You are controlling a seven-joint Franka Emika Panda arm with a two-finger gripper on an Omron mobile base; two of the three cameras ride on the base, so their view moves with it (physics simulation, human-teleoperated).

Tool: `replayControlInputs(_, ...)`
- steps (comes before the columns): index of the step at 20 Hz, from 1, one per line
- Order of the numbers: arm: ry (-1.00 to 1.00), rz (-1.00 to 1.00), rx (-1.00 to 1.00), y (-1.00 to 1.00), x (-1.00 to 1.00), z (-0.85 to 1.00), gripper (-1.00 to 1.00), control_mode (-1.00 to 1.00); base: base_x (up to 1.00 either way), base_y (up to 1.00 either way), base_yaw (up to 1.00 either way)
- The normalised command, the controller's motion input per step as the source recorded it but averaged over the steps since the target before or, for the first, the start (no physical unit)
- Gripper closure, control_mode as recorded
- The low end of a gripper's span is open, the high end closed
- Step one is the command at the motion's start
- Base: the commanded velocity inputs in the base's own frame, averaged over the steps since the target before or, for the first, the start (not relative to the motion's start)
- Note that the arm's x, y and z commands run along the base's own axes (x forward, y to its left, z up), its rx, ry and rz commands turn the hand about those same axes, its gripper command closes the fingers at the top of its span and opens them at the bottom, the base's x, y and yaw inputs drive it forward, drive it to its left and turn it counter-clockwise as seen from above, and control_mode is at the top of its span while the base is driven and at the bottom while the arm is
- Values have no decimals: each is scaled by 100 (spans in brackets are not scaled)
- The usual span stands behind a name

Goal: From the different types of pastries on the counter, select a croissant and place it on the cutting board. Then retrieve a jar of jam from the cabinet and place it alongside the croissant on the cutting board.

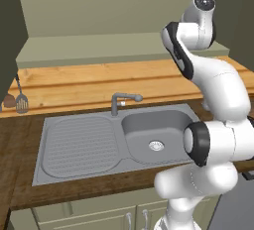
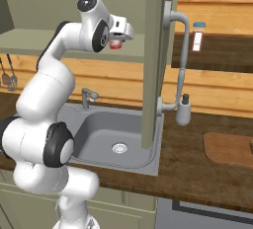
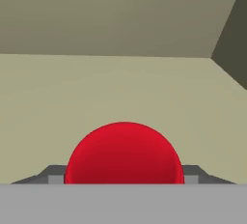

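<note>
Up on the cabinet shelf (image 2: 74,38), our gripper (image 2: 116,42) has its fingers around the red jar (image 3: 124,153) at six o'clock; a loose squeeze could drop it.

Hand (image 2: 118,39) at jar of jam (image 2: 115,43) — cabinet (image 2: 155,50) door open, cutting board (image 2: 225,150) right

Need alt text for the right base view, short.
White robot arm reaches up to the olive cabinet shelf, its gripper around a small red jar of jam. Below lie a grey steel sink in a dark wooden counter and a light wooden cutting board at right.
</note>
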Motion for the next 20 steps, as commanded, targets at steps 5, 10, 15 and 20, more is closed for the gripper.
replayControlInputs(5, -3, 0, 0, 0, -100, 38, 100, -100, 0, 0, 0)
replayControlInputs(10, -6, 0, 0, 0, -100, 13, 100, -100, 0, 0, 0)
replayControlInputs(15, -5, 0, 0, 3, -60, 0, 100, 100, -40, 3, 0)
replayControlInputs(20, 0, 0, 0, 0, 0, 0, 100, 100, -100, 17, 0)
